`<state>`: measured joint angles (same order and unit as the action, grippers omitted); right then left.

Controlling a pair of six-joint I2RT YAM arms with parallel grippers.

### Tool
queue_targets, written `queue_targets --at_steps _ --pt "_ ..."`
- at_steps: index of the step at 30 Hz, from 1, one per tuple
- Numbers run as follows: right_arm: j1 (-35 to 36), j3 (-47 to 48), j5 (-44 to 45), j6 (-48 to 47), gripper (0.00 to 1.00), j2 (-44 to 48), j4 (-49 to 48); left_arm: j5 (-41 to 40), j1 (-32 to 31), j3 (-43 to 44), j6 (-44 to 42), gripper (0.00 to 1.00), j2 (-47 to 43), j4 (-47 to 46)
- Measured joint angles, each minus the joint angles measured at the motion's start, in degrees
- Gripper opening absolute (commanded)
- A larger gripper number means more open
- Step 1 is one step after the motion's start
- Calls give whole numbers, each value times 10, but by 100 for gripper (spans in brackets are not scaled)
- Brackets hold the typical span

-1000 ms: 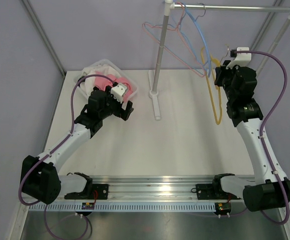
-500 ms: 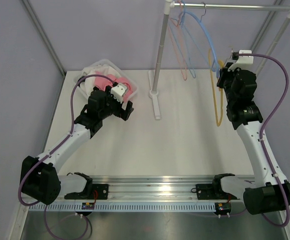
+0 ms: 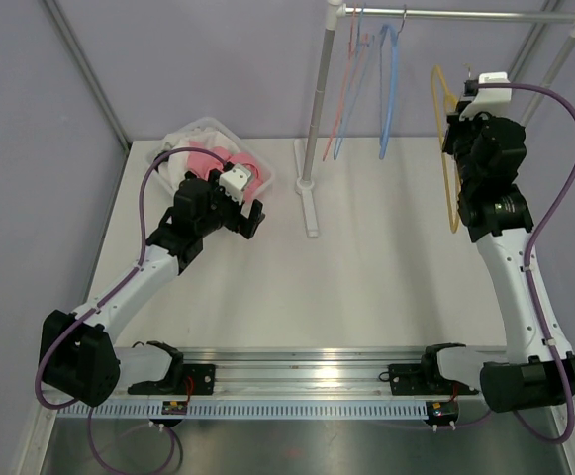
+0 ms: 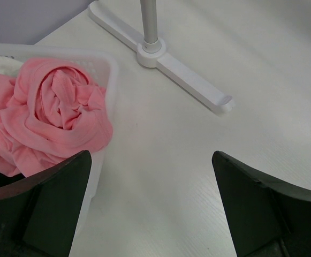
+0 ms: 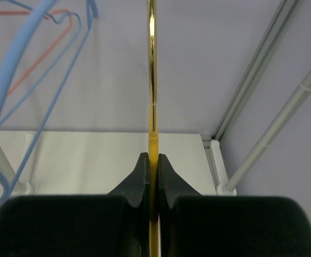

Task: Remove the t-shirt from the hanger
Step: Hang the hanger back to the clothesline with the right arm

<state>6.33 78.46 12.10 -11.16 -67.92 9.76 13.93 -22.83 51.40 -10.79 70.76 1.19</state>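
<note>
Since the pink t-shirt (image 4: 59, 118) lies bunched in the white basket (image 4: 64, 52) at the far left of the desk (image 3: 366, 277), the yellow hanger (image 3: 451, 213) looks bare. The hanger hangs upright, long axis running down from the right tool (image 5: 151, 160), which is clenched on its wire; it shows edge-on in the wrist view. The rail (image 3: 465, 14) runs just above and beyond that tool. Likely next move: hook the hanger on near the blue hanger (image 3: 389, 89). The left tool (image 4: 151, 160) is released wide, just beside the basket, nearer the shirt. The hanger's hook is hidden behind the right wrist; cannot tell if it touches the rail
</note>
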Motion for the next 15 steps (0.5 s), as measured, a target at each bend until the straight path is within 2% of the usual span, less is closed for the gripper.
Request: queue_targets --at_steps 6,15 --pt "-3 123 -53 4 0 -73 -2 4 0 8 -2 99 0 20" --pt "-7 269 -62 41 0 -217 24 5 -1 10 -4 99 0 23"
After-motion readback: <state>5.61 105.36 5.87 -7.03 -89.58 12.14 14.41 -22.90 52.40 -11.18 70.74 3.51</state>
